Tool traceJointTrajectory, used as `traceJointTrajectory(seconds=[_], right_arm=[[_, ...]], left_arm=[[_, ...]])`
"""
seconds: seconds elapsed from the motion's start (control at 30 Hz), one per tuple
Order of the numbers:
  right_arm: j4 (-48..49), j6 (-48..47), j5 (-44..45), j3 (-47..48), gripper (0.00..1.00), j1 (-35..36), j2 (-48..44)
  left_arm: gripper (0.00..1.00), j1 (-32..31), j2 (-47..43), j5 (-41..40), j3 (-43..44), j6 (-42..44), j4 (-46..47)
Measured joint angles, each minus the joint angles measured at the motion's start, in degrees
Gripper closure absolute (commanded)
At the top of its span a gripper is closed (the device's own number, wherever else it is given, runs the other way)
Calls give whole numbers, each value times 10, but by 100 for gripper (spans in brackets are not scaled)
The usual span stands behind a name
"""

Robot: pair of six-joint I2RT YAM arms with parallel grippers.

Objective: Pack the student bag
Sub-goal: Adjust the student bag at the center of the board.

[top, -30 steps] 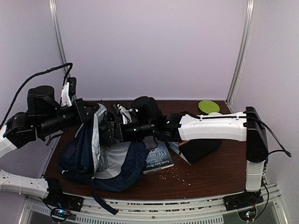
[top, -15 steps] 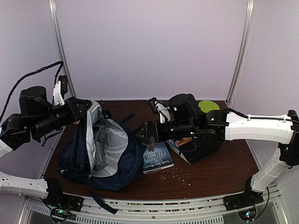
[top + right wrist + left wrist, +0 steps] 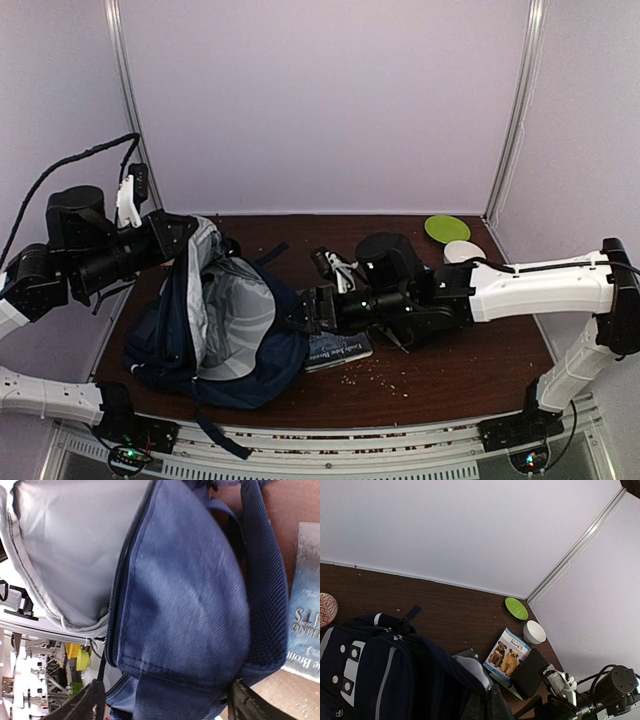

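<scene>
Shift on the right side: half a second ago the right gripper (image 3: 166,686) hung above the book (image 3: 340,348). Now we find it lower and further left, at the right flank of the bag (image 3: 215,335). A second ago it was in the bag's mouth. The arm's drop has uncovered the round white bowl (image 3: 462,251) beside the flat green plate (image 3: 447,228). Its jaws are released and spread wide, with coarse navy weave bulging between them; we cannot tell whether they touch the cloth. The left gripper (image 3: 188,238) is unchanged, clenched on the bag's upper rim and holding the mouth open to smooth pale-grey lining. The bag slumps on the left half of the dark brown table (image 3: 470,360), overlapping the book's edge. Crumbs (image 3: 385,375) lie scattered near the front. The book's title is cut off in the right wrist view, and the left fingers are lost in shadow in their own view.
</scene>
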Motion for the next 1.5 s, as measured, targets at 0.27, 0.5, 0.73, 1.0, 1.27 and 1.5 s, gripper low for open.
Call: traceJointTrajectory(seconds=[0.27, 0.5, 0.73, 1.0, 1.27, 1.5], right_arm=[[-23, 3, -14, 2, 100, 19, 5], [-120, -71, 12, 116, 100, 20, 6], [-159, -149, -16, 331, 100, 35, -1], [-145, -160, -72, 340, 100, 50, 3], [-115, -181, -71, 320, 100, 28, 14], [-138, -211, -78, 455, 100, 21, 67]], left_arm=[[100, 0, -7, -4, -6, 0, 0], [100, 0, -54, -10, -6, 0, -17], [100, 0, -180, -49, -8, -6, -3], [100, 0, -212, -93, -51, -17, -43], [100, 0, -200, -136, -20, 24, -79], [100, 0, -132, -172, 139, 152, -94]])
